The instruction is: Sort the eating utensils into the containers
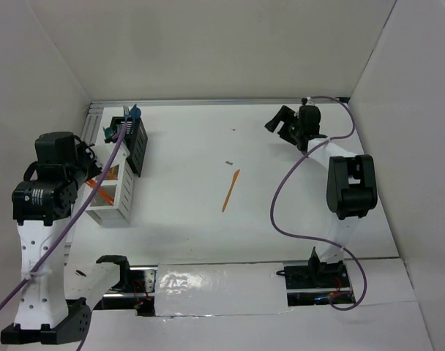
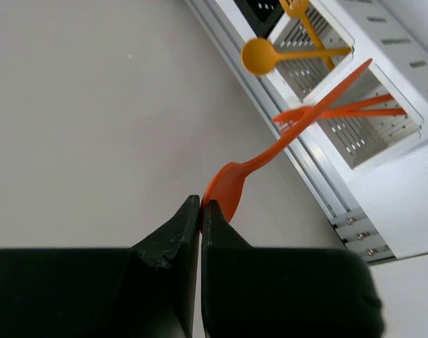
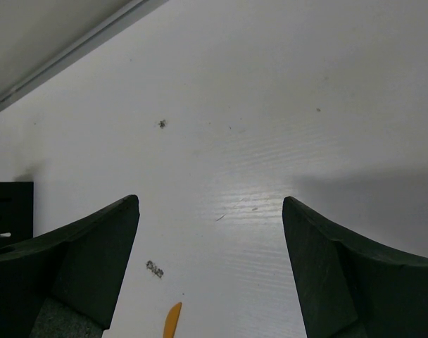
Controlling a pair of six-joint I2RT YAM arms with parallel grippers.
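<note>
My left gripper (image 2: pixel 201 204) is shut on the bowl of an orange spoon (image 2: pixel 231 184). The spoon's handle slants up over a white compartment (image 2: pixel 383 151) of the container row (image 1: pixel 114 191), where an orange fork (image 2: pixel 341 110) rests. The adjoining compartment holds a yellow-orange spoon (image 2: pixel 260 56) and a fork (image 2: pixel 298 10). The black mesh bin (image 1: pixel 135 142) at the far end holds teal utensils (image 1: pixel 131 114). An orange knife (image 1: pixel 230 190) lies mid-table; its tip shows in the right wrist view (image 3: pixel 172 320). My right gripper (image 1: pixel 285 124) is open and empty at the far right, above bare table (image 3: pixel 210 211).
A metal rail (image 2: pixel 270 120) runs along the left side of the containers. White walls enclose the table on three sides. A small dark speck (image 1: pixel 228 162) lies near the knife. The right arm's purple cable (image 1: pixel 281 197) loops over the table.
</note>
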